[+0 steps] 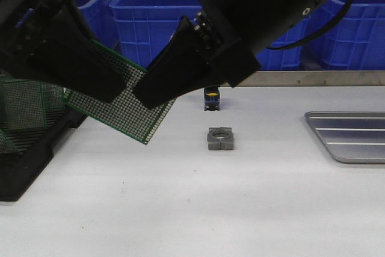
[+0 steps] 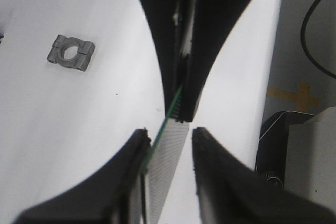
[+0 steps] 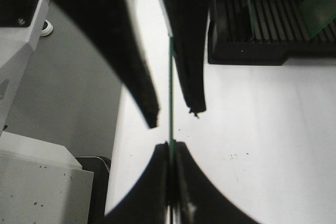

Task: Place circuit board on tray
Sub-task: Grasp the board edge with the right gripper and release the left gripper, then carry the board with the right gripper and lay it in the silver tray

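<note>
A green perforated circuit board (image 1: 129, 109) hangs tilted in the air over the left part of the table. My right gripper (image 1: 144, 95) is shut on one edge of it; in the right wrist view its jaws (image 3: 170, 148) pinch the thin board (image 3: 170, 103) seen edge-on. My left gripper (image 1: 111, 91) is open around the board's other side. In the left wrist view (image 2: 168, 145) the board (image 2: 169, 153) leans on one finger with a gap to the other. The silver ridged tray (image 1: 352, 136) lies at the right edge, far from both grippers.
A black slotted rack (image 1: 24, 154) with more green boards (image 1: 24, 103) stands at the left. A grey metal block (image 1: 220, 138) and a small black and yellow part (image 1: 211, 98) sit mid-table. Blue bins (image 1: 156, 16) line the back.
</note>
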{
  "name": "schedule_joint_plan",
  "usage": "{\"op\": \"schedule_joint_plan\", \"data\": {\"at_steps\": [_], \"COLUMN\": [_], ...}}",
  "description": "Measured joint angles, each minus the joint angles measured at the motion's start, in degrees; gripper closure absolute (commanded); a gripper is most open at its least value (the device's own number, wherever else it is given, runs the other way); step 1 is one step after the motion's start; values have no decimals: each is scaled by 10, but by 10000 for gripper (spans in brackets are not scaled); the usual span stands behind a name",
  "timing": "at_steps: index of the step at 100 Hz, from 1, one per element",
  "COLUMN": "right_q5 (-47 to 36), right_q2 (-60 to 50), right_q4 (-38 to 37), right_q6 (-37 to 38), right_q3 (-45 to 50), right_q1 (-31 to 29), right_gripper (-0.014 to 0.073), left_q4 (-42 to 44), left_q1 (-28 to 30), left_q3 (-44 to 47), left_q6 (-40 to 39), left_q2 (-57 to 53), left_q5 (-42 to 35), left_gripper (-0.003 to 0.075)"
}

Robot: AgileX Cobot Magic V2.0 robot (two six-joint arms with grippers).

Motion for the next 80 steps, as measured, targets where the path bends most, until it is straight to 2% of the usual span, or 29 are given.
{"op": "schedule_joint_plan", "data": {"at_steps": [7,13,37,57,80], "right_q5": [-1,-1,0,-4,-63], "right_q2": [0,0,0,0,25], "right_q4": [2,2,2,2,2], "right_q6": [5,16,124,219,319], "right_q3": [0,0,0,0,0], "right_q1": [0,-1,-66,-171,-306], "right_gripper": [711,711,711,711,711], "left_q4": [0,1,32,36,36], "left_q1": [0,0,0,0,0], "left_q3": [0,0,-24,-34,-34], "left_q6": [0,0,0,0,0], "left_q2": [0,-2,-32,-35,-35], "left_q5": [-5,-21,-59,-62,-62], "left_gripper": [172,127,139,139,139]}}
